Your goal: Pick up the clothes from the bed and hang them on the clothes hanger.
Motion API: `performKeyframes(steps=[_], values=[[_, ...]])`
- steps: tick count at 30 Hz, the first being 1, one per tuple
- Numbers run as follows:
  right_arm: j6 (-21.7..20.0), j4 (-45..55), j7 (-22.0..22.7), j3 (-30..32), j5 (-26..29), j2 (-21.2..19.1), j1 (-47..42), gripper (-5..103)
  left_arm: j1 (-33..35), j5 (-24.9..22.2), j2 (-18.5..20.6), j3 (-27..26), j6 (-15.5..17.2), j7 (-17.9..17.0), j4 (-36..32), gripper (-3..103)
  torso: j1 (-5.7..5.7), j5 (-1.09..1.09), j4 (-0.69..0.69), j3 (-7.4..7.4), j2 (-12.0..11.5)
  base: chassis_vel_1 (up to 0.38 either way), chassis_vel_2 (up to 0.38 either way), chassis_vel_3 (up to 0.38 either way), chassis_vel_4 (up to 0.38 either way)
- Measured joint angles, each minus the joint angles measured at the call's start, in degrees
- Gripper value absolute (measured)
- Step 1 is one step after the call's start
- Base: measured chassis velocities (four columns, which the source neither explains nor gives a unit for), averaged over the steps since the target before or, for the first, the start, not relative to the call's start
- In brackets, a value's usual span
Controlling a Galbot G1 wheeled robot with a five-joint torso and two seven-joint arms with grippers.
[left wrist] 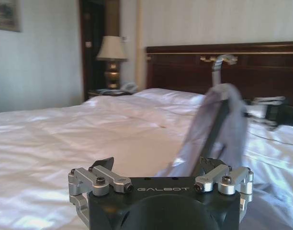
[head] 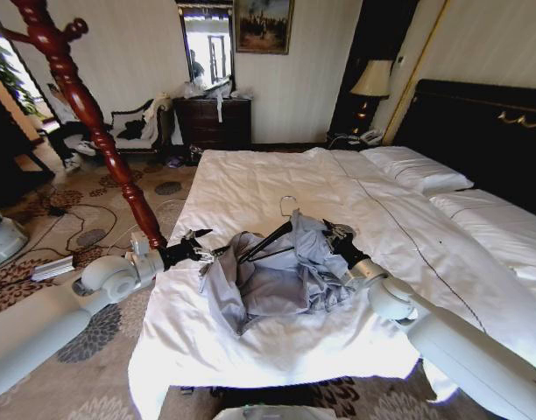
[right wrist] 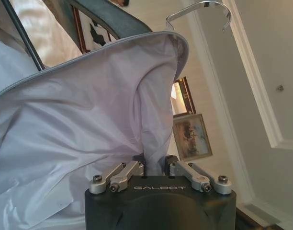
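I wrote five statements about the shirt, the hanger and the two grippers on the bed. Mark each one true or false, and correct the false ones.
1. The shirt lies flat and spread out. False: it is bunched up, partly draped over the hanger.
2. The right gripper is shut on the shirt. True.
3. The hanger's hook is silver metal. True.
4. The left gripper is shut. False: it is open.
5. The bed has a dark cover. False: the cover is white.

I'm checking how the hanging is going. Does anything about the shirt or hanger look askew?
Yes. The shirt covers just one end of the hanger; the rest sags bunched onto the bed. The hanger tilts, its other end bare. The right tool pinches the cloth; the left tool is at the bare end.
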Motion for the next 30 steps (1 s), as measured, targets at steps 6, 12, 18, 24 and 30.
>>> performKeyframes(steps=[6,12,18,24,30], values=[[-5.9,0.1,3.9,0.4,1.1,0.6,-1.1,18,-1.1,1.3,-5.9,0.5,1.4,-5.4,5.5,100,0.01,-0.01,-0.01,0.01,0.0,0.000,0.000,0.000,0.000],[-7.8,-0.1,6.2,0.8,2.1,1.8,-2.1,18,-1.5,-0.7,-10.9,0.2,3.3,-8.8,10.7,100,0.01,-0.01,0.01,0.01,0.0,0.000,0.000,0.000,0.000],[-7.5,-0.1,6.8,0.9,1.9,2.3,-2.2,18,-4.1,-1.2,-14.9,2.1,5.5,-11.7,16.2,100,0.00,0.01,0.00,0.01,0.0,0.000,0.000,0.000,0.000],[-6.1,-0.5,6.8,0.1,1.1,2.2,-1.3,18,-7.9,-5.0,-21.3,3.7,8.5,-14.2,21.7,100,0.01,-0.01,0.00,0.01,0.0,0.000,0.000,0.000,0.000],[-5.9,-0.8,6.8,-0.5,1.1,2.1,-0.8,18,-11.5,-10.3,-26.4,5.3,12.0,-14.5,25.1,100,0.00,0.02,0.00,0.01,0.0,0.000,0.000,0.000,0.000]])
